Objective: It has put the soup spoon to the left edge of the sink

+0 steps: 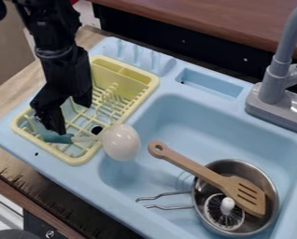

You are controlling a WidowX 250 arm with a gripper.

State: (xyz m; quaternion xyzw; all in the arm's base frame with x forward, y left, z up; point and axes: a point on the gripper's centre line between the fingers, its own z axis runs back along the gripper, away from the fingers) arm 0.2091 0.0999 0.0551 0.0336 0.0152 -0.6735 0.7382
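The black gripper (75, 118) hangs over the yellow dish rack at the left, open, one finger lower and further left than the other. That lower fingertip is close above the teal handle of the soup spoon (121, 142); whether they touch I cannot tell. The spoon's handle lies across the front part of the rack. Its round white bowl points right and sits over the left edge of the sink (154, 109).
The yellow rack (152, 88) stands on the blue sink unit's left side. In the basin's right part is a metal pot (272, 186) holding a wooden spatula (204, 172) and a round whisk-like tool (222, 217). A grey faucet (276, 79) rises at the upper right.
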